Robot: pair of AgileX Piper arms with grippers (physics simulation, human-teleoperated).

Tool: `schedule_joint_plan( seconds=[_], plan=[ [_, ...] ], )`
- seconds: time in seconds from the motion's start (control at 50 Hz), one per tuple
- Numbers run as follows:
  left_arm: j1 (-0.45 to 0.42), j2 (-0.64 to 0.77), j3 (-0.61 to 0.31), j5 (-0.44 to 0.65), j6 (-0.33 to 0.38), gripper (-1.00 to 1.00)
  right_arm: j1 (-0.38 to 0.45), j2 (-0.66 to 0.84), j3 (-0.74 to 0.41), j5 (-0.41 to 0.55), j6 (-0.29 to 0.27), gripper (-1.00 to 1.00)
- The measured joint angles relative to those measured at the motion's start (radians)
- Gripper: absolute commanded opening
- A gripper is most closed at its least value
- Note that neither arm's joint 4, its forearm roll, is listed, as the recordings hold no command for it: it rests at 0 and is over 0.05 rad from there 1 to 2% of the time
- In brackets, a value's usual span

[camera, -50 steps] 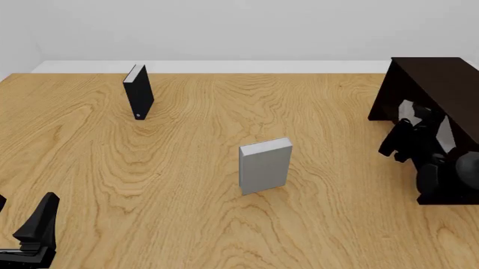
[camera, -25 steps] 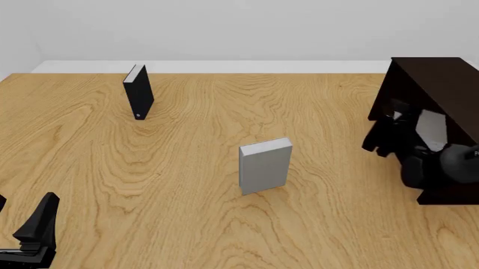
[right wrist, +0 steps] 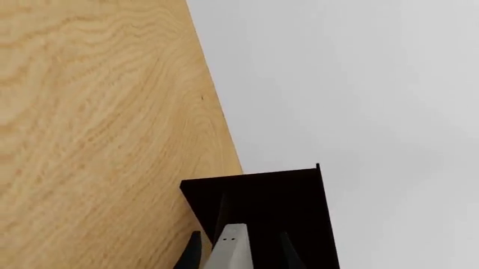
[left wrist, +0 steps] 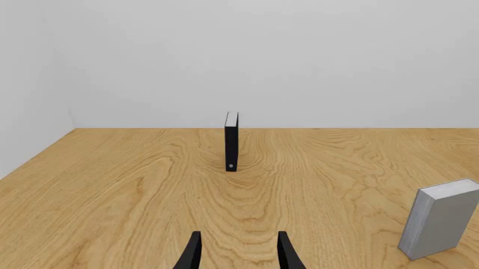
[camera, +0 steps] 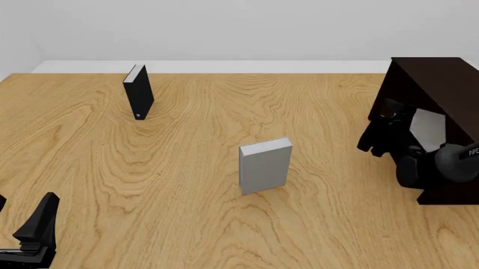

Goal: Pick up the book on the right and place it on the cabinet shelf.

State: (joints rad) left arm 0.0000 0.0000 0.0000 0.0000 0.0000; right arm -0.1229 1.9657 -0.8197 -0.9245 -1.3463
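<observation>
While the right hand (camera: 382, 140) grips the book (camera: 428, 130), a silvery book (camera: 265, 165) stands apart.

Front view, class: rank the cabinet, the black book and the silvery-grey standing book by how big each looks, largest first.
1. Cabinet, though cut off at the picture's edge.
2. Silvery-grey book.
3. Black book, though it stands farther from the camera.

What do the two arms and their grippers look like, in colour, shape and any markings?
Both are matt black. The left gripper shows angular, wedge-shaped fingers tapering to narrow tips. The right arm has rounded, bulbous joint housings with small white lettering, too small to read, and its gripper has the same slim dark fingers. No cables are visible.
</observation>
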Motion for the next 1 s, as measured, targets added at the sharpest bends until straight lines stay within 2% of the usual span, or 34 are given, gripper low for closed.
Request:
schedule_joint_plan(
  seconds=[1.0],
  plan=[
    [0.0,0.0,0.0,0.0,0.0,1.0,-0.054,-0.035,0.056,-0.035,-0.029,1.0]
  ],
)
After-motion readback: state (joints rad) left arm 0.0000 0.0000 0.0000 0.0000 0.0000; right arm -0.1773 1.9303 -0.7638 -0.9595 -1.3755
